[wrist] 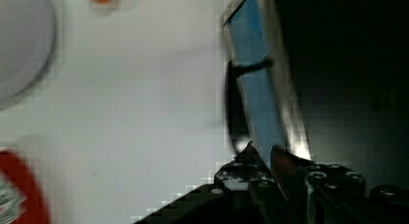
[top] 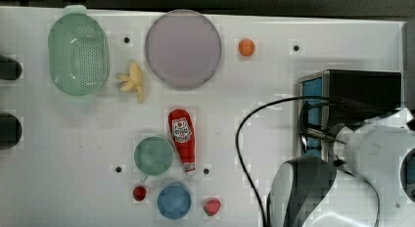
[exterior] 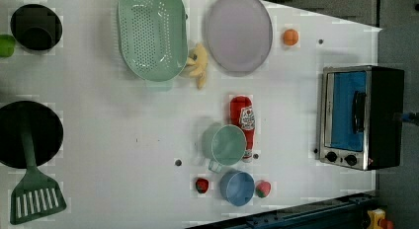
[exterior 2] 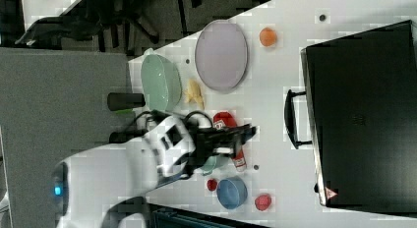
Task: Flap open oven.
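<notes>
Closest to the wrist camera, my black fingers (wrist: 263, 154) stand a narrow gap apart, tips at the blue-tinted door of the boxy black-topped, silver-framed toaster oven (wrist: 263, 96), beside its dark bar handle (wrist: 231, 108); I clamp nothing. From the top view, my white arm (top: 372, 153) covers the oven's front at the white counter's (top: 244, 90) right edge. On the left view, the oven sits shut at the counter's right, knobs toward the bottom. By the right view, my fingers hang over the red ketchup bottle (exterior 2: 223, 121), short of the handle.
</notes>
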Controlling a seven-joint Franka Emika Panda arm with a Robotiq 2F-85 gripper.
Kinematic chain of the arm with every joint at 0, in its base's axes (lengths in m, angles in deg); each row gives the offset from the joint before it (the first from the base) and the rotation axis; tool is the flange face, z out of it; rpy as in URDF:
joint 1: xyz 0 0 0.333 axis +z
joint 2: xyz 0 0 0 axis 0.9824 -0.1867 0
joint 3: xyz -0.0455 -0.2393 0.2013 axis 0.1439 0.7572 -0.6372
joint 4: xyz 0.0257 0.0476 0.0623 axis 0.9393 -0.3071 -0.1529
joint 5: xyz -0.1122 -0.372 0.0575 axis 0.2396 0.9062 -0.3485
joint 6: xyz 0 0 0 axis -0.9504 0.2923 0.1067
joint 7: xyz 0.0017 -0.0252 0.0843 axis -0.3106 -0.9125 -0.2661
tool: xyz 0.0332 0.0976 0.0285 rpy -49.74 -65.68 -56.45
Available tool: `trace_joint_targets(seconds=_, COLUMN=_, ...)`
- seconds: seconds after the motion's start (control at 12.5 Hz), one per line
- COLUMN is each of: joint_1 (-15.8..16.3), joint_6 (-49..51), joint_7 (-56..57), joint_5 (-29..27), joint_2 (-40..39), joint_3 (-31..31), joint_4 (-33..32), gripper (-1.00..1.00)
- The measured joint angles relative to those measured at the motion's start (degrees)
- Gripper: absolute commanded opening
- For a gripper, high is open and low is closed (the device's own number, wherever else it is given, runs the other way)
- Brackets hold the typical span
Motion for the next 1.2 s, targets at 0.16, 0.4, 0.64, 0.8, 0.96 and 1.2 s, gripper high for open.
trace_joint_targets(seconds=0.16, joint_1=-0.6, joint_6=-5.5, joint_7=3.5, joint_5=0.0, joint_2=-3.1, joint_3=1.3, joint_4=-1.6, gripper=-0.65)
trace_joint_targets(seconds=0.4, joint_1=-0.7, joint_6=-10.8, joint_7=6.3, joint_5=1.0, joint_2=-7.5, joint_3=2.2, joint_4=-4.3, gripper=-0.65)
trace_joint_targets(seconds=0.64, joint_1=-0.2, joint_6=-15.4, joint_7=6.8, joint_5=1.1, joint_2=-11.2, joint_3=2.3, joint_4=-7.6, gripper=-0.65)
trace_joint_targets(seconds=0.8, joint_1=-0.6, joint_6=-20.7, joint_7=7.3, joint_5=1.5, joint_2=-14.1, joint_3=2.1, joint_4=-8.3, gripper=-0.65)
trace_joint_targets(seconds=0.96, joint_1=-0.4, joint_6=-21.4, joint_7=7.4, joint_5=1.9, joint_2=-15.5, joint_3=2.5, joint_4=-8.2, gripper=-0.65)
trace_joint_targets(seconds=1.2, joint_1=-0.3, joint_6=-21.6, joint_7=7.4, joint_5=2.2, joint_2=-15.2, joint_3=2.5, joint_4=-8.4, gripper=-0.65)
